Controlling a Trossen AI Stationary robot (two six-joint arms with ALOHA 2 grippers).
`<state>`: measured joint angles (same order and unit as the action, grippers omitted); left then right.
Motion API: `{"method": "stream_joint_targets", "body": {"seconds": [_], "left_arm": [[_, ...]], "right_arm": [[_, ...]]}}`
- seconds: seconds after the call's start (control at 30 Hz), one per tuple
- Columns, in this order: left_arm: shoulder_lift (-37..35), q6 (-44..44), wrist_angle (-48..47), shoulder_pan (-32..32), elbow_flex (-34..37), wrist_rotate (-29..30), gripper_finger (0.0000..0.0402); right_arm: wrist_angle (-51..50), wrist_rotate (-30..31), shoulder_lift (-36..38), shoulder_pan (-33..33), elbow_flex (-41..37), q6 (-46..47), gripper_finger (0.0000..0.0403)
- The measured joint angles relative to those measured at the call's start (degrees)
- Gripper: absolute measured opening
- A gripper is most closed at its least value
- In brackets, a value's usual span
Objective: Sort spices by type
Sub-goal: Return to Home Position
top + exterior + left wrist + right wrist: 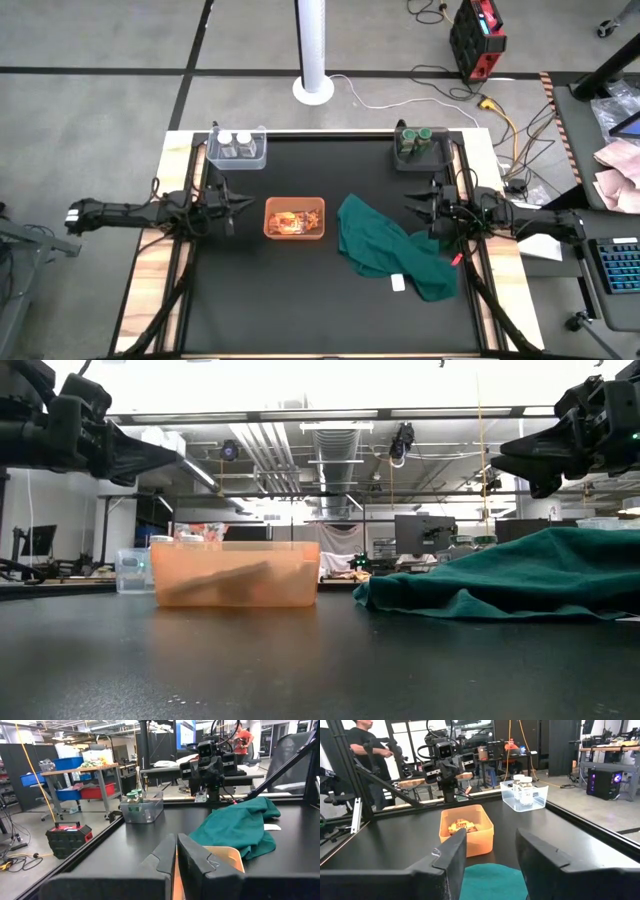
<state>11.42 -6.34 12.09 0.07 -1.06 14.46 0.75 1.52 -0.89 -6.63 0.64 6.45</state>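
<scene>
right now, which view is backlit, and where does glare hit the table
Low view: bright ceiling lights behind leave the left gripper and right gripper as dark silhouettes, the black table carries a pale sheen, and the orange bin glows through. High view: even light, no hard shadows around the green cloth.

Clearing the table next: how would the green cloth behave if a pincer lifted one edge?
The green cloth lies crumpled in soft folds, so it would probably hang limp and trail. It looks light. The small white block beside its edge might get dragged.
</scene>
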Motion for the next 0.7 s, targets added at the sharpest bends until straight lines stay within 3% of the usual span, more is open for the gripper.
{"method": "stream_joint_targets", "body": {"seconds": [0.33, 0.7], "left_arm": [[0.58, -0.01, 0.0, 0.0, 0.0, -0.01, 0.0002], [1.25, -0.01, 0.03, -0.01, 0.0, 0.0, 0.0002]], "right_arm": [[-0.01, 0.0, 0.0, 0.0, 0.02, -0.01, 0.0166], [-0.02, 0.0, 0.0, 0.0, 0.02, -0.01, 0.0145]]}}
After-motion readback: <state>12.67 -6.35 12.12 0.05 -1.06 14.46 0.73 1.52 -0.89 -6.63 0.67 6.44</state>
